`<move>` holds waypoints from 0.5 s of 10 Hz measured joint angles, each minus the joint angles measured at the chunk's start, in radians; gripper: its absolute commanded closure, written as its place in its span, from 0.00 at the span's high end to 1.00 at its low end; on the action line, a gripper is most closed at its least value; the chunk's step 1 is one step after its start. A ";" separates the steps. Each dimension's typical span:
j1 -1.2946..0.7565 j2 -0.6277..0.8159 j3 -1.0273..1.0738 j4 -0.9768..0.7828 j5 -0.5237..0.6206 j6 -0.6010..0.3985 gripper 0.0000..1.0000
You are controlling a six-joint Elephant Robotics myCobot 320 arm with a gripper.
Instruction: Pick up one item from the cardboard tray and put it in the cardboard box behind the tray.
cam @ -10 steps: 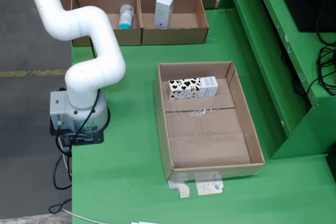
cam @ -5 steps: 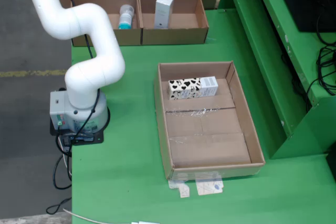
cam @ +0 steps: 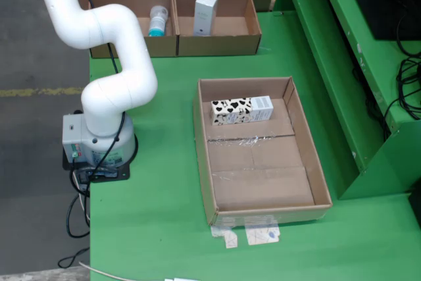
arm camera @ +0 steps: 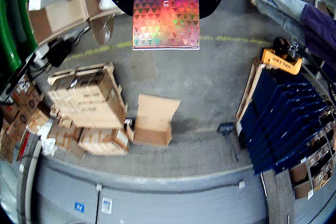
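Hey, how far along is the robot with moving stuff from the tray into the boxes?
Already done, it seems: a bottle and a white carton sit in the boxes behind the tray. In hand: the gripper view shows a shiny holographic box held up close, over the warehouse floor. Left: dropping it off, and the heart-patterned carton in the tray.

From my fixed view, the tray (cam: 263, 162) sits mid-table (cam: 158, 228), a carton (cam: 241, 110) inside toward twelve o'clock. Two boxes (cam: 217, 37) lie at eleven o'clock, behind it. The arm's base (cam: 99, 143) stands at nine o'clock.
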 measured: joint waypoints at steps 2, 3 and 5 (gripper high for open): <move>-0.019 0.003 -0.003 -0.095 0.041 0.008 0.00; -0.048 0.052 -0.057 -0.152 0.066 0.006 0.00; -0.069 0.167 -0.167 -0.230 0.089 -0.021 0.00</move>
